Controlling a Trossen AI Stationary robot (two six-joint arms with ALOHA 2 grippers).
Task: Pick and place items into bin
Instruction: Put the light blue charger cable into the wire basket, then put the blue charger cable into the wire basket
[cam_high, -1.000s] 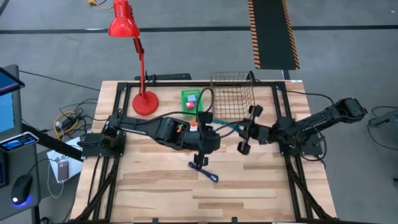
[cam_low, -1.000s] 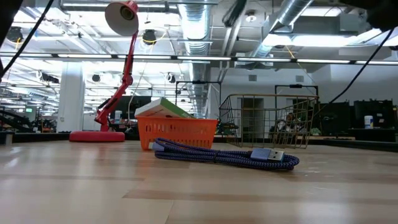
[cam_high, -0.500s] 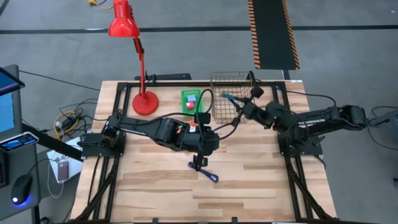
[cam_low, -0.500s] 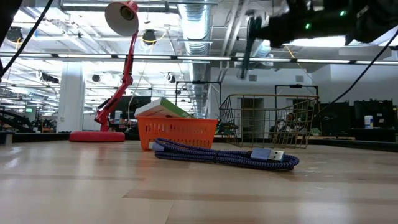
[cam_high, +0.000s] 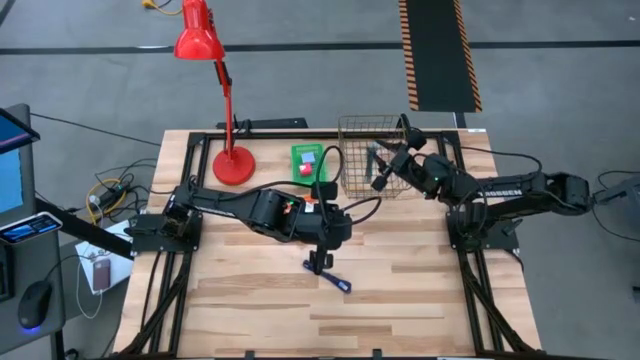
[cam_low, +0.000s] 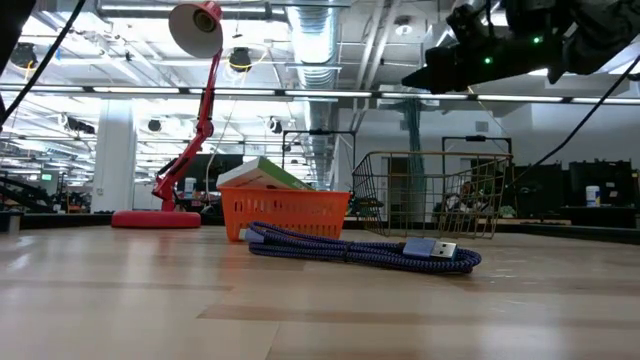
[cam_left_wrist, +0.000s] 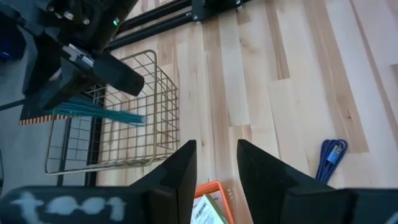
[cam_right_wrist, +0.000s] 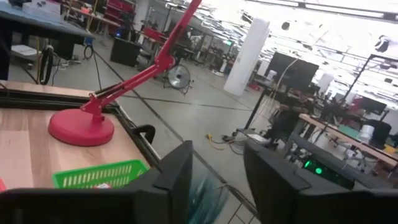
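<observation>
- Right gripper (cam_high: 380, 170) hovers above the wire bin's (cam_high: 352, 185) open top, jaws parted, teal tool (cam_left_wrist: 99, 112) loose between them.
- Left gripper (cam_high: 320, 262), jaws parted and empty, over the cable (cam_high: 335, 280) on bare mid-table.

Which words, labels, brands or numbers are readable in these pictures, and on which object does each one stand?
No text can be read for certain.
White lettering on the right arm: too small to read.
Print on the packet in the orange basket: blurred.
Orange-black hazard stripes on the floor mat: no words.
</observation>
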